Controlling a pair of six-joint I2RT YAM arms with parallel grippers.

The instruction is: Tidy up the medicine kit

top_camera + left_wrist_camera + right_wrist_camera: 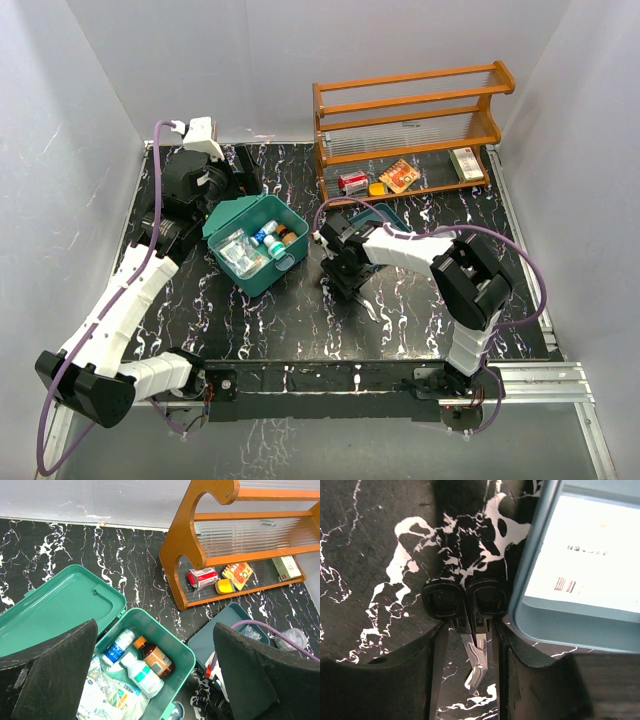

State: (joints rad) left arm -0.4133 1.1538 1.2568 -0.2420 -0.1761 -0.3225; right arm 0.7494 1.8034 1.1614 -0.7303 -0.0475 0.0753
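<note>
The teal-green medicine kit (pixel 268 281) (pixel 186 655) stands open at left centre, its lid (pixel 55 605) folded back. Inside lie a brown bottle (pixel 156 661), a white bottle (pixel 143 676), a blue-and-white bottle (pixel 116 648) and plastic packets (pixel 102 697). My left gripper (pixel 222 186) (pixel 156 625) hovers open above the kit's far side, holding nothing. My right gripper (pixel 341 281) (pixel 470 627) points down at the table beside the blue tray. Its jaws stand on either side of black-handled scissors (pixel 465 600) lying flat, with a gap showing on each side of the blades.
A dark blue shallow tray (pixel 388 214) (pixel 560 627) (pixel 235 630) lies right of the scissors. The orange wooden rack (pixel 410 110) (pixel 185 545) stands at the back right; its bottom shelf holds a red-and-white box (pixel 352 181), a yellow item (pixel 377 188), an orange packet (pixel 399 175) and a white box (pixel 465 162).
</note>
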